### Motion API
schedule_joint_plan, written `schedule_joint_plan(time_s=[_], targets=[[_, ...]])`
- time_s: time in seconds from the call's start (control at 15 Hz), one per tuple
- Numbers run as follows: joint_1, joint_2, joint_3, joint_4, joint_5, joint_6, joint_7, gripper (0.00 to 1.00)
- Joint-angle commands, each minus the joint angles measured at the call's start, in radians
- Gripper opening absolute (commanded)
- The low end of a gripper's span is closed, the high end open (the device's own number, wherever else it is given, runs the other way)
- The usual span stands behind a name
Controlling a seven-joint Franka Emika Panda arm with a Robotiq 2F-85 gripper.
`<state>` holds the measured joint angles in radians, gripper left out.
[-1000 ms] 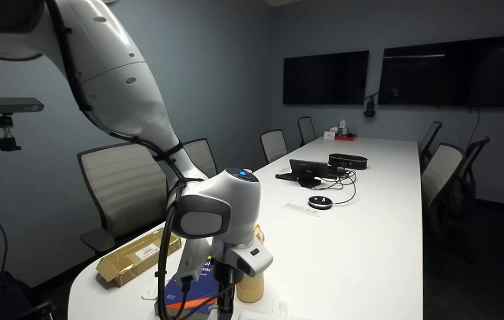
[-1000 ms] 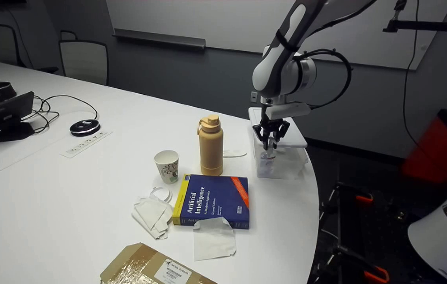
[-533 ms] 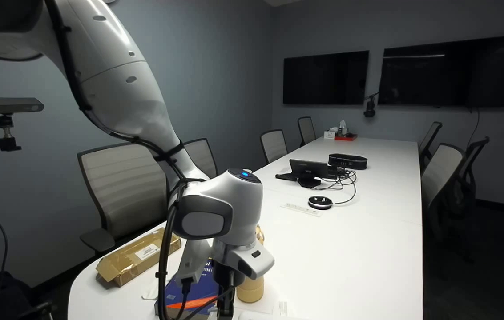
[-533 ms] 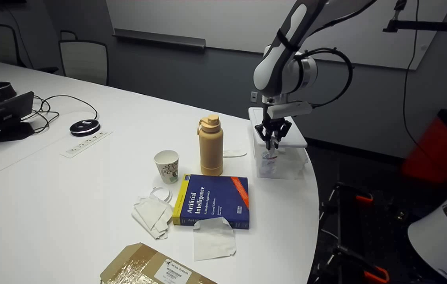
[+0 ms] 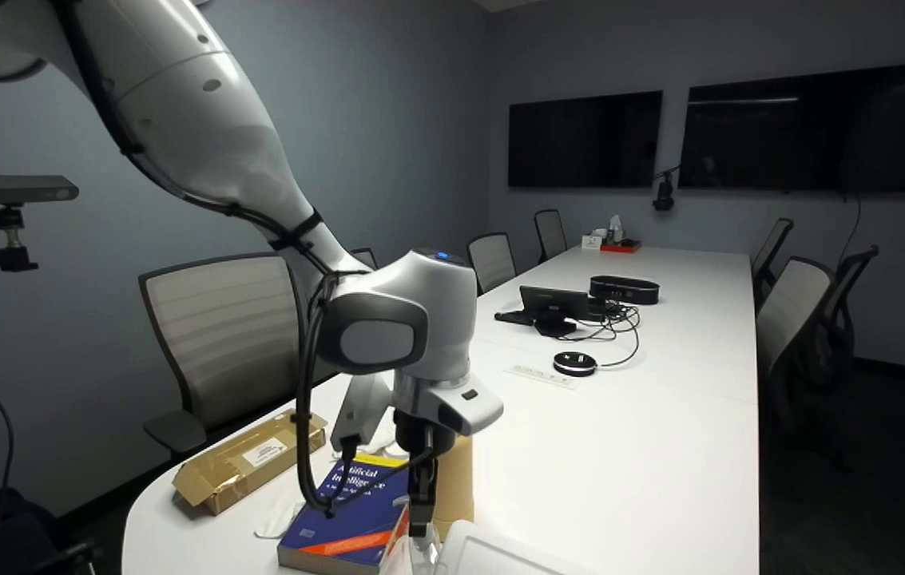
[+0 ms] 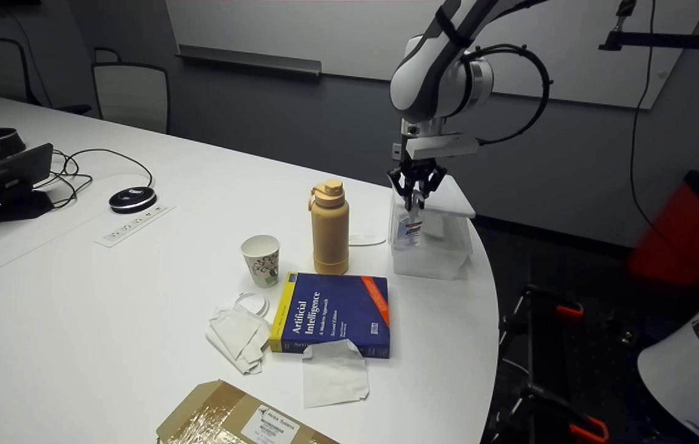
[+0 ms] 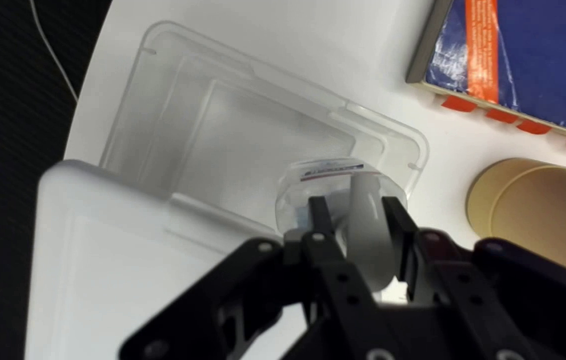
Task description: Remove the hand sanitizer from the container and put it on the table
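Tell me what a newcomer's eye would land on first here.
Probably the claw, gripping the sanitizer by the top at the clear bin, right of centre in an exterior view. Then the book, blue and just below the middle there, and the flask, tan and upright, beyond it.

The book (image 6: 340, 308) reads "Artificial Intelligence: A Modern Approach, Second Edition", the carton label (image 6: 271, 426) "… Systems".
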<state>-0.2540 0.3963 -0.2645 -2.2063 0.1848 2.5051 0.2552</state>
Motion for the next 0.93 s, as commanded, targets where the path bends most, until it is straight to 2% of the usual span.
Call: schedule_joint_plan(time_s=[0.0,0.47,0.73,0.87], targets=[[0.052,-0.125,-0.019,-0.01,-0.055,-0.101,0.083,0.07],[0.126,-0.265,0.058,0.006,-0.075,-0.289,0.141,0.07],[0.195,-0.277,0.144,0.014,-0.083,-0.283,0.15,0.07],[0.241,-0.257,0.182,0.026,-0.13,-0.249,0.202,0.07]])
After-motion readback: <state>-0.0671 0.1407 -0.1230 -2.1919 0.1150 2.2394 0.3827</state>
